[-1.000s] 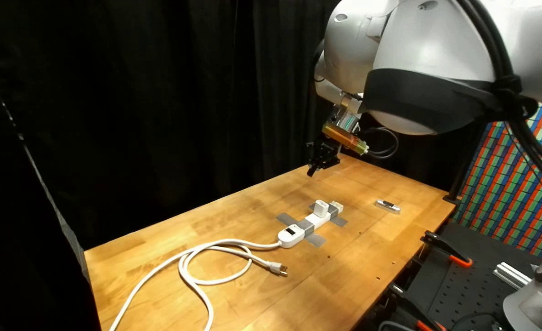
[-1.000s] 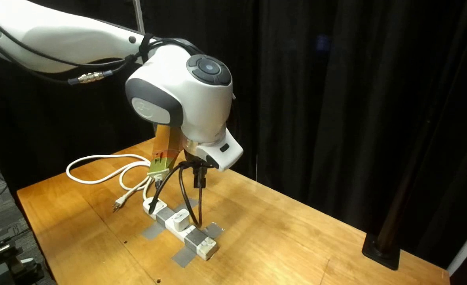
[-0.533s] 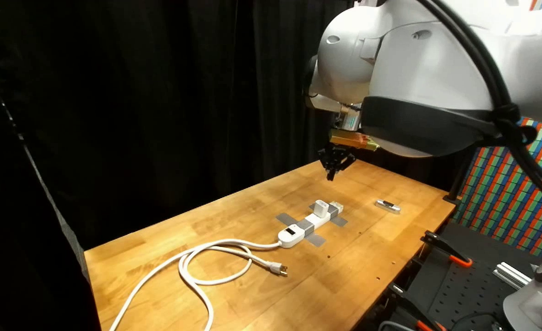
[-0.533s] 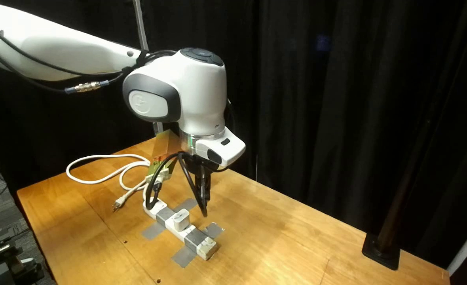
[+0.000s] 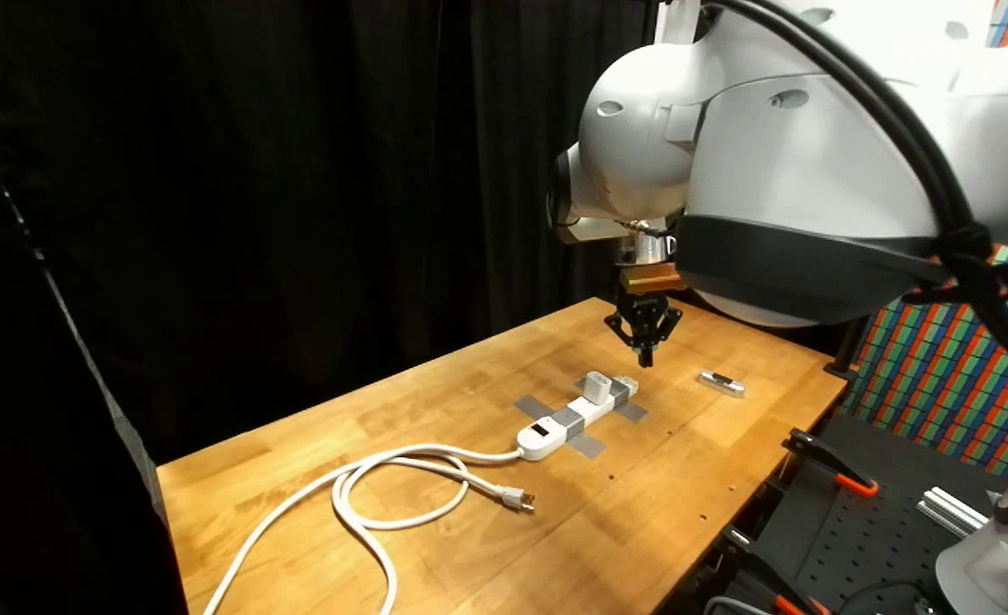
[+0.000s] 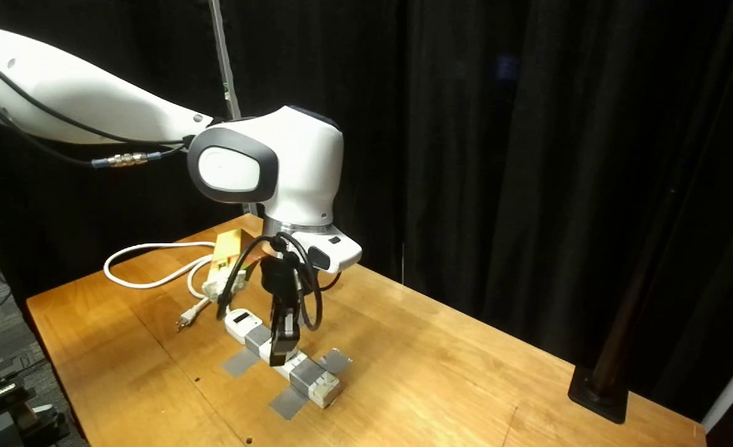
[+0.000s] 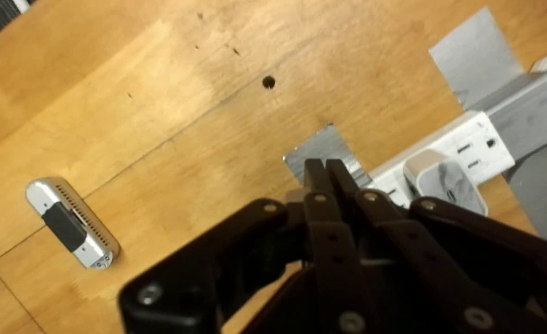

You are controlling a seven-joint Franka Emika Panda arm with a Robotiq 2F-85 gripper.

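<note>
The bench spreads beneath and around the power strip, and a white cord loops away from the power strip's switch end. The gripper hangs near the power strip's cordless end, apparently above the bench, its two fingers clenched side by side on nothing, as the wrist view shows. Good positioning here depends, I'd judge, on keeping those fingertips higher than whatever stands on the power strip while shifting sideways, and on parting them only with room on both sides. Grey tape crosses the power strip in two bands and runs onto the bench; it should help against a sideways nudge, though a lifted edge might catch a low fingertip. A silver device lies on the bench well apart from the power strip. The white adapter stands up from the power strip between the two bands, near the gripper but not visibly touched; in an exterior view the gripper mostly hides it, so the wrist view seems the better guide, and any move around it is best made slowly and square to its flat sides. The plug rests loose near the power strip's switch end.
</note>
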